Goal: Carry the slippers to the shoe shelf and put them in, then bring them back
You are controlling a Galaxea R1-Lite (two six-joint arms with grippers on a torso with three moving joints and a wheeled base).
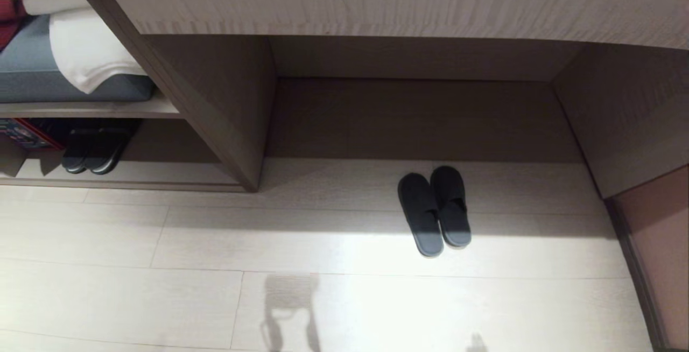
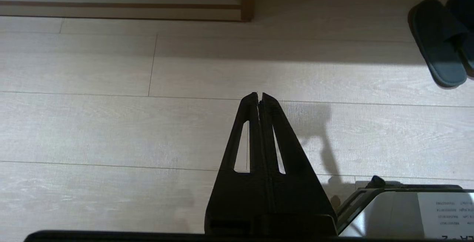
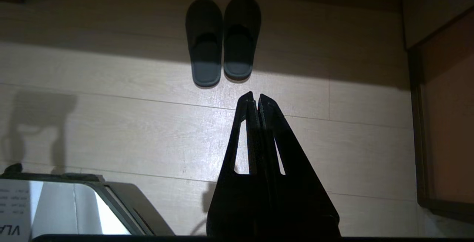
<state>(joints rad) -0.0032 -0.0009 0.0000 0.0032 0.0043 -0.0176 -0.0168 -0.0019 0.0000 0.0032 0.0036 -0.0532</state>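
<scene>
— Two slippers [image 1: 435, 212] lying side by side on the pale floor [image 1: 161, 287], touching along their inner edges, toes pointing into the wide desk recess [image 1: 420, 120], heels sitting out in the lit strip.

— Sitting where, relative to the tools?

— Lying just ahead of the right tool [image 3: 256, 96], a little toward its left-arm side, apart from the tips and not touching. Lying well apart from the left tool [image 2: 259, 96], off toward its right-arm side, showing only at the edge of the left wrist view.

— And the tools themselves?

— Both hanging over bare floor planks, pointing toward the furniture. Right tool pressing its fingers [image 3: 247, 123] flat together, gripping nothing. Left tool doing the same, fingers [image 2: 249, 123] meeting at the tips, carrying nothing.

— Shoe shelf?

— Standing low at the floor, shoe shelf [image 1: 161, 174] lying ahead of the left tool and further out to that arm's side, beyond the upright panel [image 1: 215, 104] dividing it from the recess. Holding a darker pair [image 1: 91, 150] with whitish sole rims inside, toward its far end. Above it, folded white cloth [image 1: 86, 56] resting on a grey cushion [image 1: 32, 72].
</scene>
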